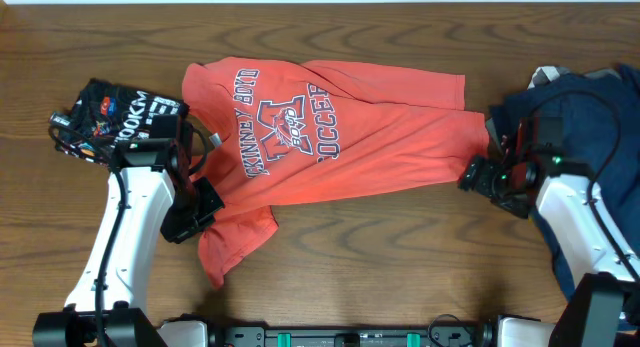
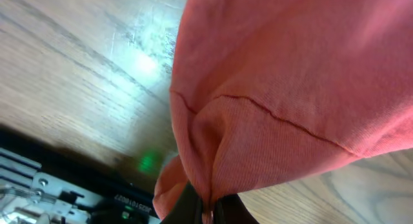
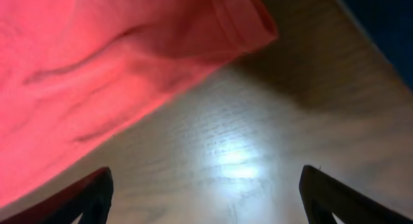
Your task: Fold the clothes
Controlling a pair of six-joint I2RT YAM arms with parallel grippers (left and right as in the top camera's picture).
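- Left end effector point(image 2: 210, 211) clamps the soft coral-red T-shirt point(image 1: 340, 137) at its seven o'clock edge, likely for folding
- Right end effector point(image 3: 206, 201) gapes wide, empty, by the three o'clock hem

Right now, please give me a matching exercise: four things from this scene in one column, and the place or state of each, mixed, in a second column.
1 red shirt
2 navy shirt
3 left claw
4 right claw

A open
B spread in the middle
C shut on the red shirt
D heaped at the right end

Pairs: 1-B, 2-D, 3-C, 4-A
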